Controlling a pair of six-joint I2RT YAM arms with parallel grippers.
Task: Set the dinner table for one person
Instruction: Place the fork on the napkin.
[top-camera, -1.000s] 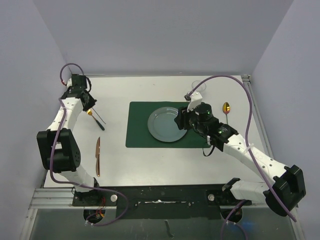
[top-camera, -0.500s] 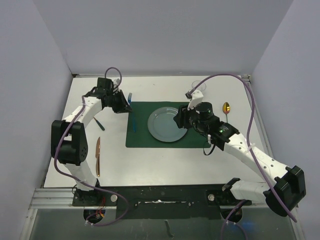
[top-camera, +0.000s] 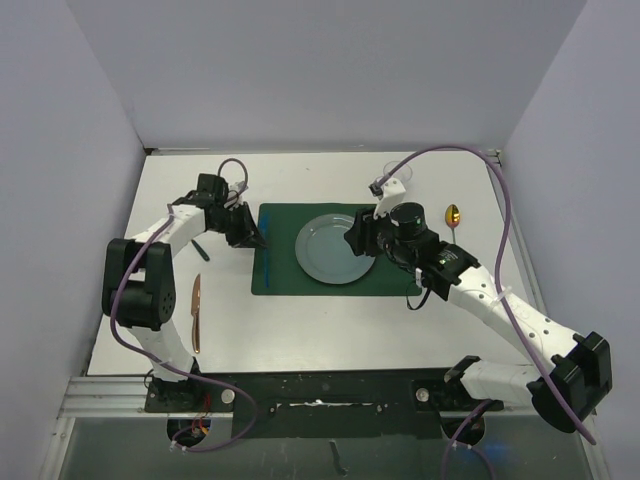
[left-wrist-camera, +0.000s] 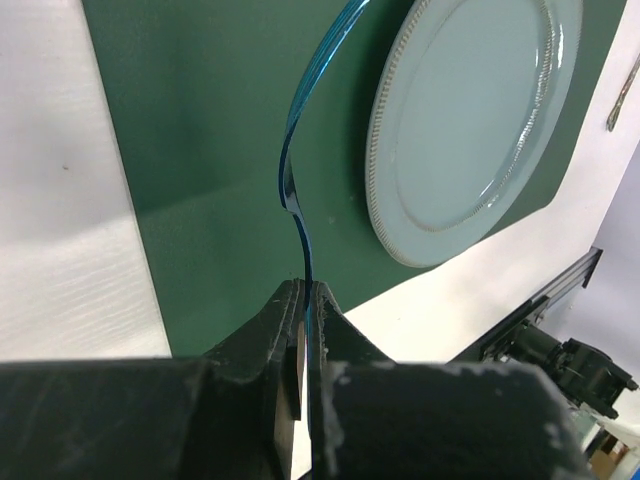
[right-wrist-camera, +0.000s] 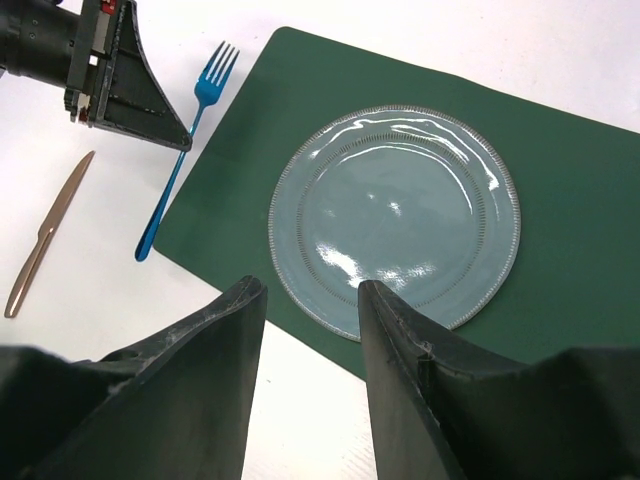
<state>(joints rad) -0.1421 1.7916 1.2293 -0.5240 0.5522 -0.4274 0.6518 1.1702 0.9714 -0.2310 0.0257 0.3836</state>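
The white tabletop (top-camera: 330, 330) is spreading out beneath both arms, carrying a dark green placemat (top-camera: 290, 275) near its middle with a pale blue plate (top-camera: 330, 248) lying on it. The left tool (top-camera: 252, 238) is hanging over the placemat just inside its left edge, its jaws clenched on the handle of a blue fork (right-wrist-camera: 180, 150). In the left wrist view the tool (left-wrist-camera: 305, 290) is pinching the thin handle edge-on, and the fork (left-wrist-camera: 290, 190) is curving away from it with the placemat (left-wrist-camera: 200, 150) and plate (left-wrist-camera: 470, 110) behind. From the right wrist view the fork is running along the placemat's (right-wrist-camera: 560, 200) left edge, its tines pointing toward the far side; whether it is touching the tabletop cannot be told. The right tool (top-camera: 358, 238) is hovering over the plate's right rim, above the placemat rather than the bare tabletop, with its fingers (right-wrist-camera: 400, 330) standing apart and grasping nothing, the plate (right-wrist-camera: 400, 215) showing between and beyond them. A copper-coloured knife (top-camera: 196, 312) is lying on the tabletop well left of the placemat, nearer the arm bases. A gold spoon (top-camera: 453, 215) is resting on the tabletop just right of the placemat, and a clear glass (top-camera: 398, 175) is standing beyond the placemat's far right corner.
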